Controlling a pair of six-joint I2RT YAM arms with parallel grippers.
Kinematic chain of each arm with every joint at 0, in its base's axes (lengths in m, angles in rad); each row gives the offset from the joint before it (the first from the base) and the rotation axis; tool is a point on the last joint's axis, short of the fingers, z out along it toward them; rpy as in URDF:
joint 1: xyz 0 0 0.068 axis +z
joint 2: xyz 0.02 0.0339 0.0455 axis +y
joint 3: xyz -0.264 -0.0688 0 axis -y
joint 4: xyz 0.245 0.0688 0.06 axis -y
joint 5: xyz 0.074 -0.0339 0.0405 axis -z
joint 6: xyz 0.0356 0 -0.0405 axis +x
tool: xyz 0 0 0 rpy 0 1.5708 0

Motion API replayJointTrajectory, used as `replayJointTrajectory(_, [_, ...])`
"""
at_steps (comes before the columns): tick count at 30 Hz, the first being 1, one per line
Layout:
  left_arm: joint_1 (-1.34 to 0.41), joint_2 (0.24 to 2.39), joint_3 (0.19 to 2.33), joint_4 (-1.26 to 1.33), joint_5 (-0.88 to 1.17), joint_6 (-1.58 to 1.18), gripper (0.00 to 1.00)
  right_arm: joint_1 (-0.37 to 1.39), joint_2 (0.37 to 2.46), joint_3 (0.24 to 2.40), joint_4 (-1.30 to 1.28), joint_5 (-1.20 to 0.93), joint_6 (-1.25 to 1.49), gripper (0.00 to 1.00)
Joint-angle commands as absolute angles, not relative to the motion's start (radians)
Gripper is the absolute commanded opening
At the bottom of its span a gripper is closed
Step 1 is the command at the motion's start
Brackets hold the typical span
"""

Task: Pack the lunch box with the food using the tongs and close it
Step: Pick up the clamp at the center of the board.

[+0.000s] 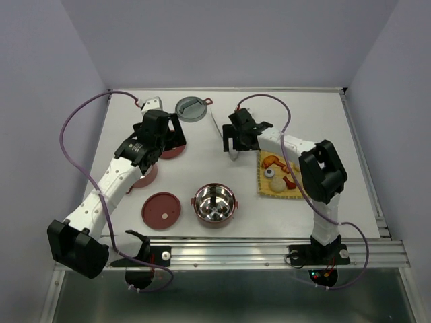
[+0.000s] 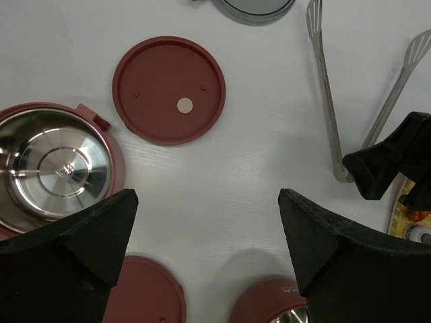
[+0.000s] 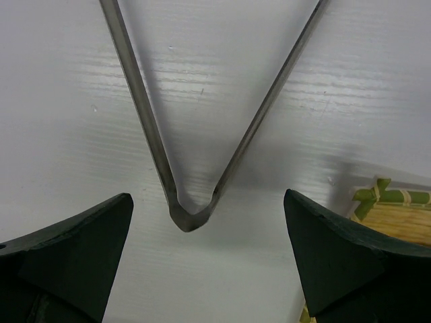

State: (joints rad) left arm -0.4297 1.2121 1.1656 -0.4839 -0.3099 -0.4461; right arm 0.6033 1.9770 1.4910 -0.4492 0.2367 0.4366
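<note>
Tongs (image 3: 139, 101) lie flat on the worktop (image 1: 303, 114), far of centre, joined end nearest me, right under my right pincer (image 3: 207, 202), whose jaws stand wide and empty. Food (image 1: 275, 171) sits on the yellow mat (image 1: 286, 193) just to the right. An open lunch box bowl (image 1: 215, 225) stands near centre, its red lid (image 1: 161, 210) to the left. My left pincer (image 2: 208, 195), also wide, hovers over another red lid.

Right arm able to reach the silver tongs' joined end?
Probably yes: the right gripper hangs open over the bend of the long thin silver metal tongs, fingers either side, nothing in between.
</note>
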Motion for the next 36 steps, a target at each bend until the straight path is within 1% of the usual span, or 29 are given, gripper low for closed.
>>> replayJointTrajectory(1, [-0.426, 1.183, 1.131, -0.454, -0.295, -0.445, 0.99, 0.623, 2.017, 1.572, -0.420, 0.251, 0.393, 1.00])
replayJointTrajectory(13, [-0.426, 1.195, 1.135, -0.428, -0.275, -0.414, 0.99, 0.632, 2.178, 1.703, -0.448, 0.299, 0.350, 1.00])
replayJointTrajectory(20, [-0.425, 1.201, 1.149, -0.448, -0.256, -0.399, 0.99, 0.632, 2.233, 1.762, -0.449, 0.416, 0.379, 1.00])
replayJointTrajectory(24, [-0.426, 1.194, 1.160, -0.463, -0.252, -0.385, 0.99, 0.632, 2.278, 1.838, -0.448, 0.468, 0.368, 1.00])
replayJointTrajectory(28, [-0.425, 1.177, 1.160, -0.469, -0.241, -0.371, 0.99, 0.632, 2.307, 1.853, -0.423, 0.514, 0.379, 1.00])
replayJointTrajectory(36, [-0.425, 1.167, 1.177, -0.491, -0.247, -0.341, 0.99, 0.621, 2.322, 1.862, -0.377, 0.515, 0.384, 1.00])
